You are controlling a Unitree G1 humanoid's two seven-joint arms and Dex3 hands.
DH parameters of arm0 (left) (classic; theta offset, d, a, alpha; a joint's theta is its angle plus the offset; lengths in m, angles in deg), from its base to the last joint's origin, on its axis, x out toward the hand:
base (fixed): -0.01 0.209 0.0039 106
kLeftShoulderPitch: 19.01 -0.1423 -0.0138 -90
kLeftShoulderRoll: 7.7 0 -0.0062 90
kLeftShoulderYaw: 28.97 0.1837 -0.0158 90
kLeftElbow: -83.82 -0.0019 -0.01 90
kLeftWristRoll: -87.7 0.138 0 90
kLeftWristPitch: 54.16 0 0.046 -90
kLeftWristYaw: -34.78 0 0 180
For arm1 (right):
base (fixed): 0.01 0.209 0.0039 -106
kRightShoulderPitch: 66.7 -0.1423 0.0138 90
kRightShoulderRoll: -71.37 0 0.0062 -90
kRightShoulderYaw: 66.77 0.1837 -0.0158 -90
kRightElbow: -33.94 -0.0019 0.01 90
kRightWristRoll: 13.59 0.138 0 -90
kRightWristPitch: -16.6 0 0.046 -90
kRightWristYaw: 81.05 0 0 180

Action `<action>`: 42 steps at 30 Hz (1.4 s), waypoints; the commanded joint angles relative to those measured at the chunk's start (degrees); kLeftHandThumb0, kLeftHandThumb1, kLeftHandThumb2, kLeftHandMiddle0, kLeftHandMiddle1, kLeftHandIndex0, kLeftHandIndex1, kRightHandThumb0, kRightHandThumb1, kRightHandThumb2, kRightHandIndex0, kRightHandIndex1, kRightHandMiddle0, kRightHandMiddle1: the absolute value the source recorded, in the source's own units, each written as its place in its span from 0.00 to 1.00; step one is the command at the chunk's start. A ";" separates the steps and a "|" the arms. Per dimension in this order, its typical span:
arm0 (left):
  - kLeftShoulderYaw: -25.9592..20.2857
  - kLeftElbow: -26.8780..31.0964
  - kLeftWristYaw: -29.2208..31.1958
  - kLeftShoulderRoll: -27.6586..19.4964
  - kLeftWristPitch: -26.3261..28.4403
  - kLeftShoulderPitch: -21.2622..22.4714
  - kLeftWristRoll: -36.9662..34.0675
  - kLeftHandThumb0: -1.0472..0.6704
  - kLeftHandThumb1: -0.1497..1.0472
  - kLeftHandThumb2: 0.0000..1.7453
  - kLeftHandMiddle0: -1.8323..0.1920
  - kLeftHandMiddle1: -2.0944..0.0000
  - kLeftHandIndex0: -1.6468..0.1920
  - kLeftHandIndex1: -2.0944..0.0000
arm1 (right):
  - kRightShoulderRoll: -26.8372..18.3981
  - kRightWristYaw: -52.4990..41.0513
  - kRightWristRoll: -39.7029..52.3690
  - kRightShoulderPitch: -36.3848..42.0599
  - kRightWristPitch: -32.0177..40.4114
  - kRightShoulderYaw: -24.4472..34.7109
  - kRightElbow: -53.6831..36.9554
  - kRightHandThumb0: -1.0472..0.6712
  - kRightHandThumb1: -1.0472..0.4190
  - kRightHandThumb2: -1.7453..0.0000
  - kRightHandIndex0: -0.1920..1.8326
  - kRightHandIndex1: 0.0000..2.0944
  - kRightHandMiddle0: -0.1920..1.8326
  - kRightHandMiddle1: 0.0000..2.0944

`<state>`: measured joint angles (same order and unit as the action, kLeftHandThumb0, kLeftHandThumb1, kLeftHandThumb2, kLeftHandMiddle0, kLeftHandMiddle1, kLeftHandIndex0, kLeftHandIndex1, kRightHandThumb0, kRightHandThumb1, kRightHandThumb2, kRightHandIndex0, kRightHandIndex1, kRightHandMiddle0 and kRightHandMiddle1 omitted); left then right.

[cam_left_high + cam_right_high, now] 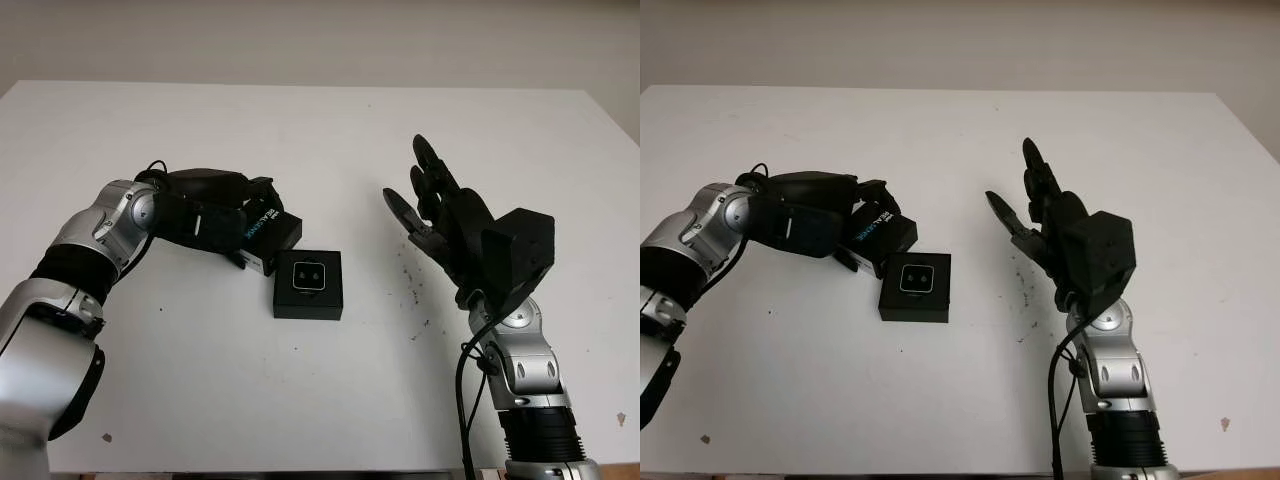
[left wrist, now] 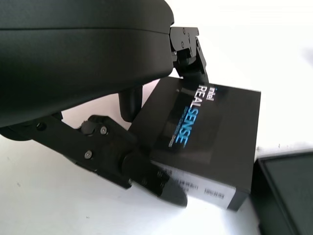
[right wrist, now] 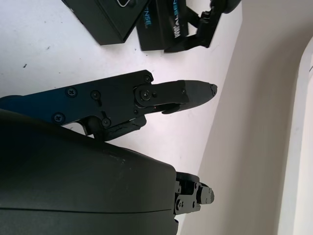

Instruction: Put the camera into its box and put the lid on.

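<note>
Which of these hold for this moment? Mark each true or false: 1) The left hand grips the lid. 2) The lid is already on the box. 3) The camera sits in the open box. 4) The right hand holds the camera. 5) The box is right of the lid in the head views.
1) True: the left hand has its fingers around the lid, printed RealSense.
2) False: the lid lies tilted beside the box, which is uncovered.
3) True: the camera lies in the box.
4) False: the right hand is open, raised over the table, apart from both.
5) True.
</note>
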<state>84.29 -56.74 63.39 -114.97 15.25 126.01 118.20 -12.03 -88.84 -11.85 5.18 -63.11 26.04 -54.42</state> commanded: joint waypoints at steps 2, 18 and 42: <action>-2.01 6.15 1.36 0.26 5.60 -2.96 -1.51 0.43 1.00 0.09 0.58 0.00 0.66 0.00 | 0.10 0.09 0.20 0.27 0.45 -0.02 -1.16 0.30 0.00 0.88 0.07 0.03 0.09 0.03; -5.54 27.22 11.62 -4.21 29.32 -4.95 -1.20 0.46 1.00 0.08 0.61 0.00 0.59 0.00 | 1.43 0.65 -0.09 0.62 -0.05 -1.07 -0.34 0.29 0.00 0.88 0.08 0.03 0.09 0.03; -7.20 47.11 25.18 -6.86 53.97 -5.65 -3.78 0.40 1.00 0.11 0.58 0.00 0.51 0.00 | 4.71 7.75 -3.56 0.81 -1.17 -2.08 -0.41 0.27 0.00 0.85 0.08 0.03 0.09 0.03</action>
<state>77.68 -12.01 87.90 -121.35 68.14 121.10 114.70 -7.64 -81.47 -15.20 5.71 -63.62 23.88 -54.37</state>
